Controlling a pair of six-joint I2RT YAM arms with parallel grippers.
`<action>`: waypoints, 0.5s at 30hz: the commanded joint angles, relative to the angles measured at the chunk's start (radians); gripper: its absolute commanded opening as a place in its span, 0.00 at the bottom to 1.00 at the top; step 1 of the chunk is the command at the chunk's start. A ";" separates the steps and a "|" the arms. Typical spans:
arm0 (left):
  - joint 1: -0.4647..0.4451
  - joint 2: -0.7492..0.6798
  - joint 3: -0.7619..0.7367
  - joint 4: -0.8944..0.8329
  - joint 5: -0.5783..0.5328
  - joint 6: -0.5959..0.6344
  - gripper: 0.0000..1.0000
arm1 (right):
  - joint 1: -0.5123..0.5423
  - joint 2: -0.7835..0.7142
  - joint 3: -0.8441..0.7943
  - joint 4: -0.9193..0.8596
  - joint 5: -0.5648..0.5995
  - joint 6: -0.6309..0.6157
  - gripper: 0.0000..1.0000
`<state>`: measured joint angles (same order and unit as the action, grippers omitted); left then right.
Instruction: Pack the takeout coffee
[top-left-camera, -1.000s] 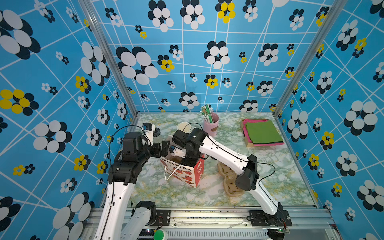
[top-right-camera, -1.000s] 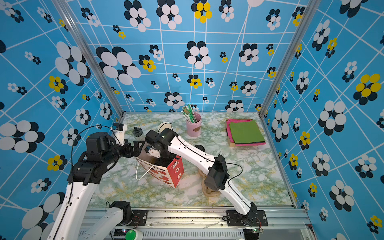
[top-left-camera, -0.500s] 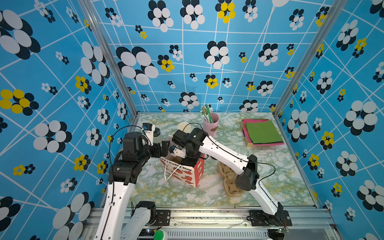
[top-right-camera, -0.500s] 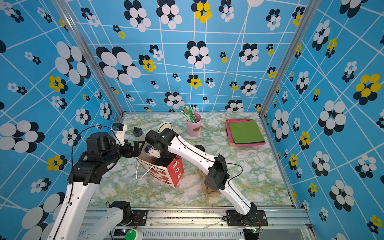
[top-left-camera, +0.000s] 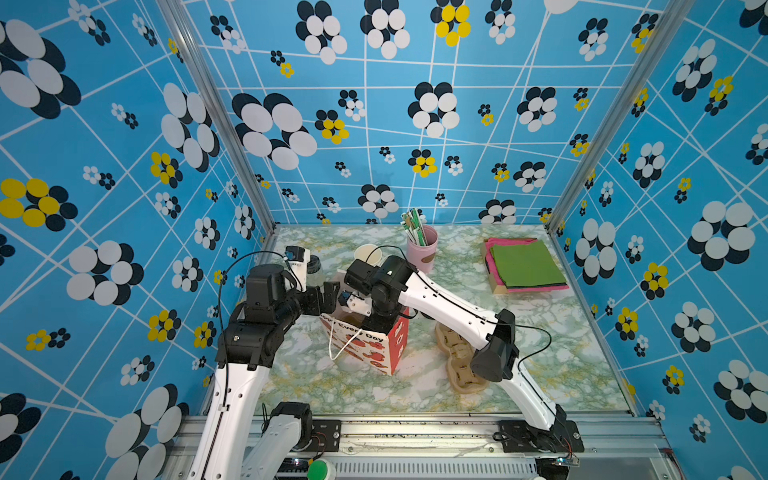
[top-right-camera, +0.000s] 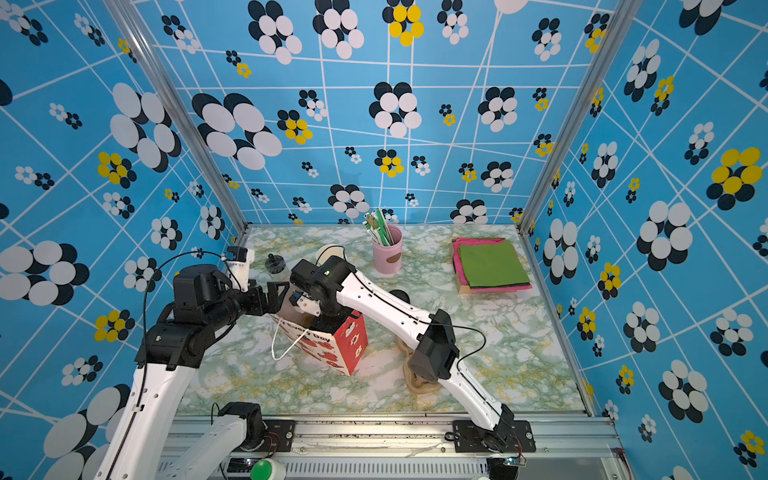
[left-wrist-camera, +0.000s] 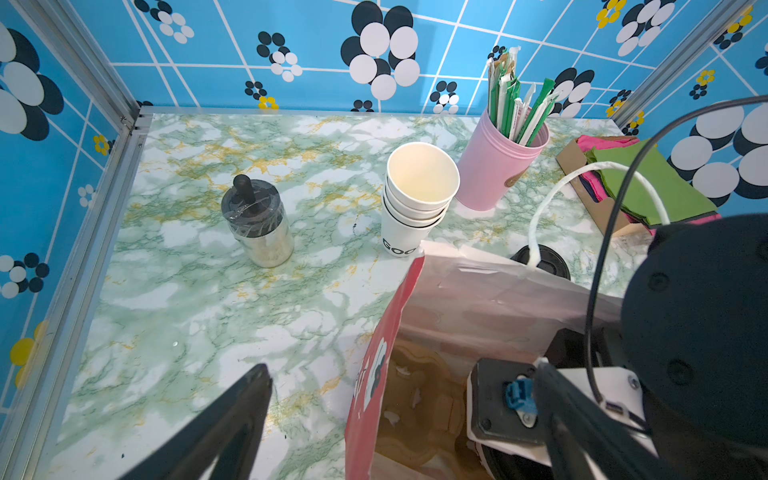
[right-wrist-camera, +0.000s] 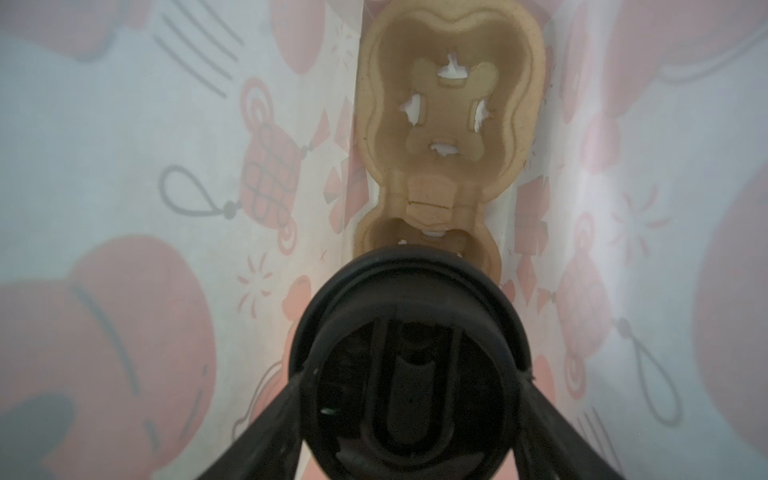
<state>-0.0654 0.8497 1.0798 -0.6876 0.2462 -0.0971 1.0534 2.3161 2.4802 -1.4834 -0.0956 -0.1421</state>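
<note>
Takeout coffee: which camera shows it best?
Right wrist view: the takeout coffee shows its lid close up, held in the right gripper inside the bag. In both top views and the left wrist view, arm and bag hide it.

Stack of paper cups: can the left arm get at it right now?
Probably yes. The left hand is open, and the paper bag's upper edge lies between it and the stack of paper cups. It seems to straddle the paper bag's edge and should lift clear first.

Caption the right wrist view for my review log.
Inside the paper bag, the right hand grips the black-lidded takeout coffee over one end of a pulp cup carrier.
</note>
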 joint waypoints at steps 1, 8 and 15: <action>0.005 -0.006 -0.011 -0.002 0.012 0.002 0.99 | 0.006 -0.041 -0.011 -0.029 -0.010 -0.006 0.74; 0.006 -0.006 -0.013 -0.001 0.012 0.000 0.99 | 0.007 -0.058 0.015 -0.024 -0.024 -0.001 0.82; 0.006 -0.005 -0.009 -0.001 0.013 -0.001 0.99 | 0.006 -0.059 0.097 -0.043 -0.030 -0.001 0.89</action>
<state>-0.0654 0.8497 1.0798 -0.6876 0.2462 -0.0971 1.0534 2.3104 2.5309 -1.4883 -0.1104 -0.1421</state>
